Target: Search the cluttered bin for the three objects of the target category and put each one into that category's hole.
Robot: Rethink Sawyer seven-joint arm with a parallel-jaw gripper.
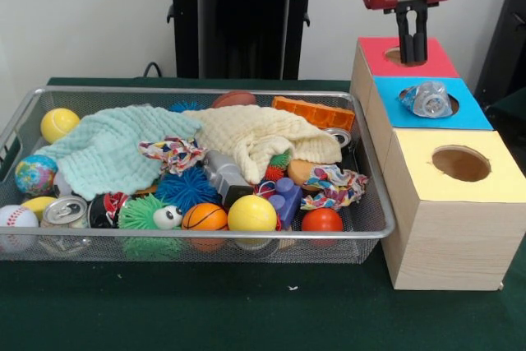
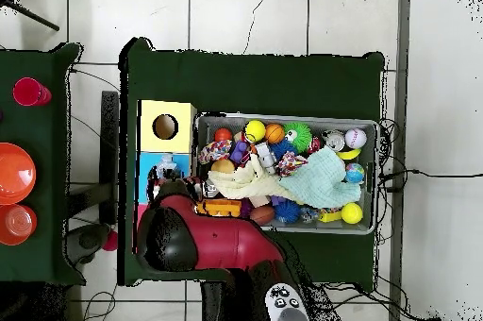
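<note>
A bottle (image 1: pixel 428 99) blocks the blue hole (image 1: pixel 451 104); cloths (image 1: pixel 246 139) cover the bin (image 1: pixel 205 236); fingers' (image 1: pixel 412 39) state unclear.

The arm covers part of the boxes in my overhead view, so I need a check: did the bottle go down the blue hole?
Observer: Not fully. In the front view the clear bottle is lodged in the mouth of the blue hole, partly sticking out.
Operator: Where is the end effector?
Observer: The end effector hangs over the blue-surround hole, above the bottle and not touching it.
Operator: Any more bottles showing in the bin?
Observer: None that I can pick out. The green cloth and cream cloth cover the middle of the bin.
</note>
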